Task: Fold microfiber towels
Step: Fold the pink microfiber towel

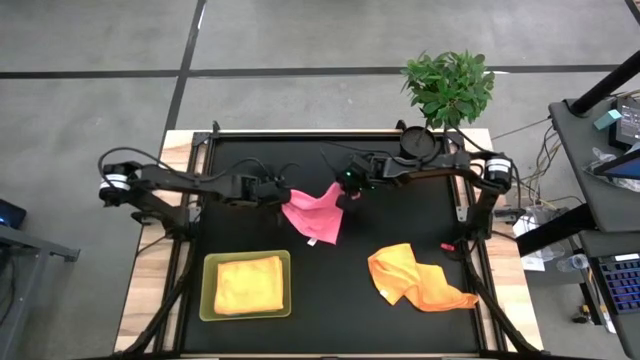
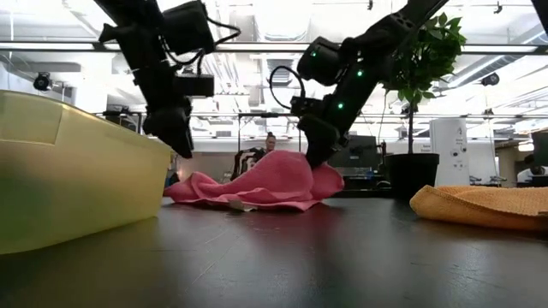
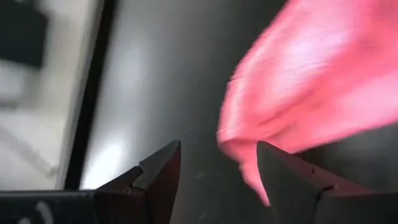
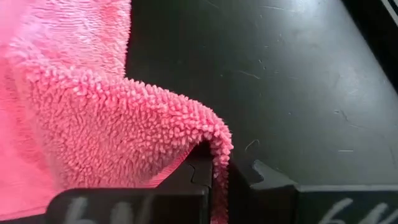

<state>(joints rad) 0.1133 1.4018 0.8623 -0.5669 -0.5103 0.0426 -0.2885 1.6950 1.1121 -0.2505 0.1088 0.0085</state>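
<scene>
High view, pink towel: a soft pink microfiber towel (image 1: 315,213) lies crumpled on the black table (image 1: 400,215), centre of frame, one corner lifted toward upper right.
High view, left gripper: the left gripper (image 1: 277,190) sits just left of the pink towel's upper edge.
High view, right gripper: the right gripper (image 1: 342,192) meets the raised pink corner.
High view, other towels: a yellow folded towel (image 1: 248,283) lies inside a translucent lime-green rectangular tray (image 1: 208,292) at lower left; a rumpled orange towel (image 1: 415,279) lies at lower right.
High view, background: a potted green plant (image 1: 449,85) stands at the table's top right edge.
Low view: pink towel mounded at centre, right gripper pressed into its top; left gripper hangs above the left end, apart from it.
Left wrist view: jaws wide, nothing between them; the pink edge lies just beyond.
Right wrist view: jaws pinched tight on a fold of pink pile.
</scene>
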